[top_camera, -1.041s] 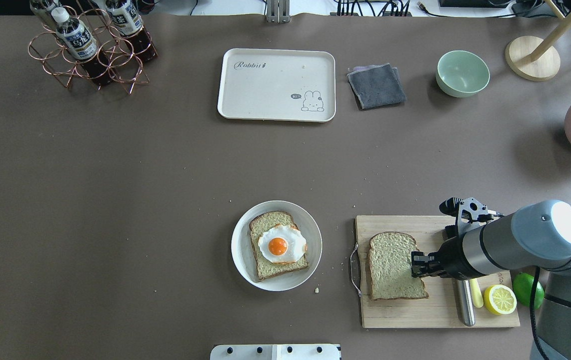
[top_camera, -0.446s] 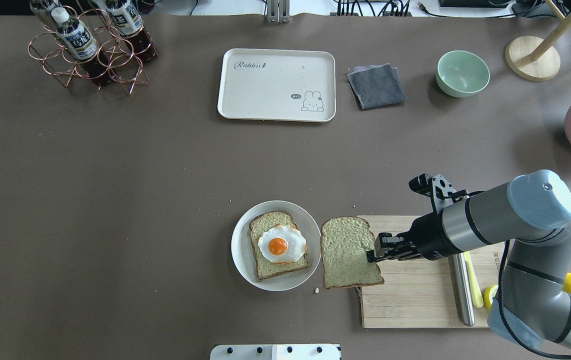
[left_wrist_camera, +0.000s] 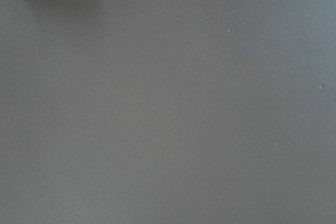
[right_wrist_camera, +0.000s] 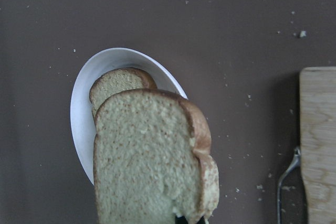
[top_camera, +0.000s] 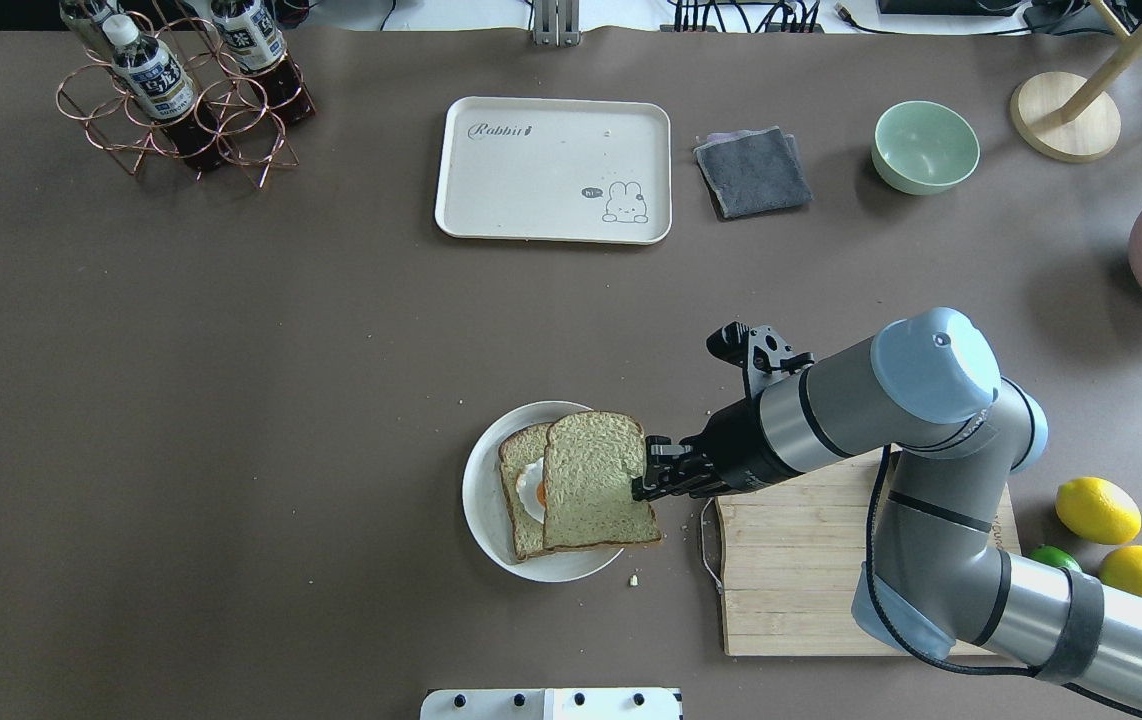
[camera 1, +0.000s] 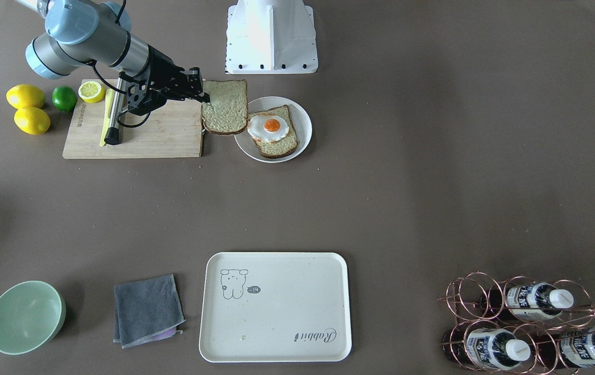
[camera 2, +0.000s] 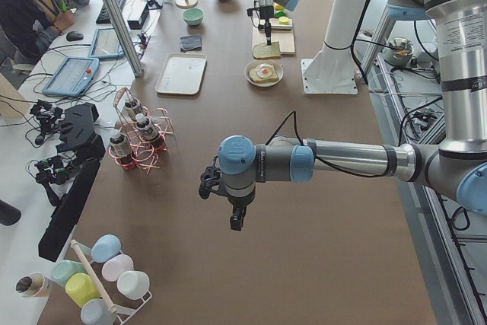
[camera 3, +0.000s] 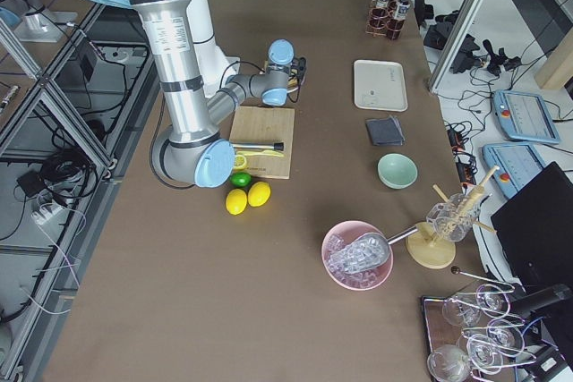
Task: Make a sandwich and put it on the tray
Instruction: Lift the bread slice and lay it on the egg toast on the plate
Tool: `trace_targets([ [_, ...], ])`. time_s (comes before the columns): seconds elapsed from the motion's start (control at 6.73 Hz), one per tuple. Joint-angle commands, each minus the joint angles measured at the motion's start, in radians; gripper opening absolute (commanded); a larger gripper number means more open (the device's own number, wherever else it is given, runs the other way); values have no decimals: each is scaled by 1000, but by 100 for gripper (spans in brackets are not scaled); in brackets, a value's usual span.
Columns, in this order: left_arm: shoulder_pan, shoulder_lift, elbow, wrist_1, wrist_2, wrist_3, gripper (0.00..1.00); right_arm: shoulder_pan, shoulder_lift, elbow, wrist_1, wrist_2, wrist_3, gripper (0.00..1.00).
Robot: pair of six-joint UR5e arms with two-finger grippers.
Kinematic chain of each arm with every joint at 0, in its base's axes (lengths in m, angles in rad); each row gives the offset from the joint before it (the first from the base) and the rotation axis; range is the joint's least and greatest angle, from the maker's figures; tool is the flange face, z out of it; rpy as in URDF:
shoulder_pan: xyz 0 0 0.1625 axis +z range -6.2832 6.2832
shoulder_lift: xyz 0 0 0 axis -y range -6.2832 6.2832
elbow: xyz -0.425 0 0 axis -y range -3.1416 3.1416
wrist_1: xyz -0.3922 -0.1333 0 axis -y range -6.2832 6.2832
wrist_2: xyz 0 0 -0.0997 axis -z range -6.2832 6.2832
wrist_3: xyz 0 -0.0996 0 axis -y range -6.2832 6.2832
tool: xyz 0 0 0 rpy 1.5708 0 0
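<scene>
My right gripper point(top_camera: 646, 478) is shut on the edge of a bread slice point(top_camera: 596, 480) and holds it flat over the round white plate point(top_camera: 486, 505). On the plate lies the other slice point(top_camera: 521, 455) with the fried egg point(top_camera: 534, 490), mostly covered from above. The right wrist view shows the held slice point(right_wrist_camera: 152, 156) above the lower slice point(right_wrist_camera: 118, 82). The front view shows the egg point(camera 1: 271, 125) uncovered beside the held slice point(camera 1: 224, 107). The cream tray point(top_camera: 551, 170) lies bare at the far side. My left gripper point(camera 2: 237, 222) hangs far off; I cannot tell its state.
The wooden cutting board point(top_camera: 811, 560) lies right of the plate, with two lemons point(top_camera: 1096, 510) and a lime beyond it. A grey cloth point(top_camera: 753, 172) and a green bowl point(top_camera: 924, 147) sit right of the tray. A copper bottle rack point(top_camera: 181, 90) stands far left.
My right gripper has carried the bread slice left, off the cutting board, to above the plate, where it now covers most of the egg.
</scene>
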Motion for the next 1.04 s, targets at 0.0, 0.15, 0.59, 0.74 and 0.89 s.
trace_targets([
  [0.0,0,-1,0,0,0,0,98,-8,60,-59,-7,-6,-3,0],
  [0.15,0,-1,-1,0,0,0,98,-3,80,-98,-1,-6,-38,0],
  [0.59,0,-3,-5,0,0,0,98,-16,91,-126,4,-5,-57,0],
  [0.74,0,-1,-6,0,0,0,98,-22,92,-127,4,-5,-56,0],
  [0.89,0,-1,-6,0,0,0,98,-28,92,-127,4,-5,-54,0],
])
